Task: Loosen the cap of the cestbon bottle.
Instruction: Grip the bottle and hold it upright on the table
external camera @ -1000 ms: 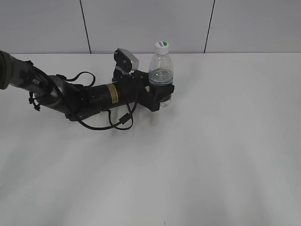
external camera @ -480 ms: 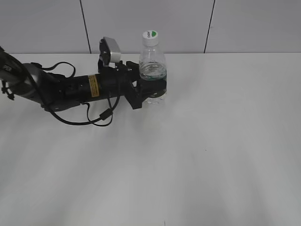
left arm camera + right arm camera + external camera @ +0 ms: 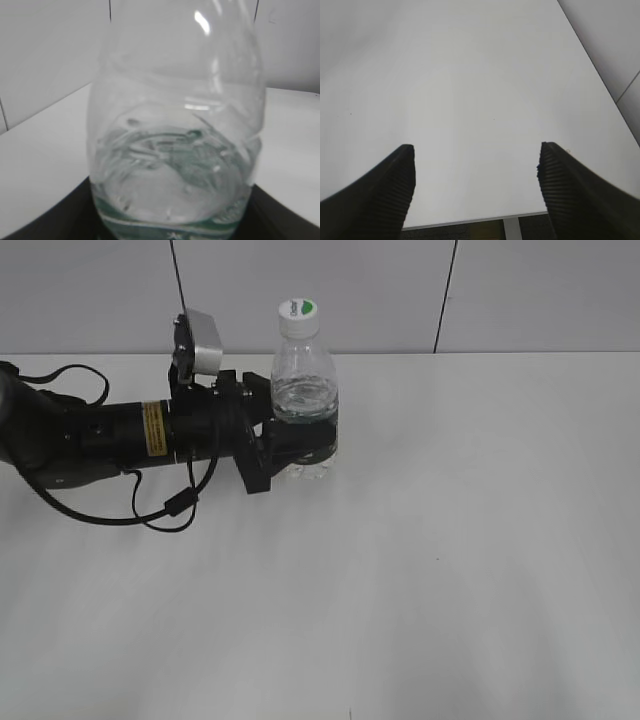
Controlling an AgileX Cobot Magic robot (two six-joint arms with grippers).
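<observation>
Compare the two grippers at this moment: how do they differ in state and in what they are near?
The left gripper is shut on the cestbon bottle, clamped round its lower body; the right gripper is open and holds nothing. The left one holds the bottle above the table; the right one hangs over bare table. Both have dark fingers.

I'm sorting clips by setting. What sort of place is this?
Likely a robot lab bench: a bare white table, plain panelled wall, and a left gripper holding one water bottle.
</observation>
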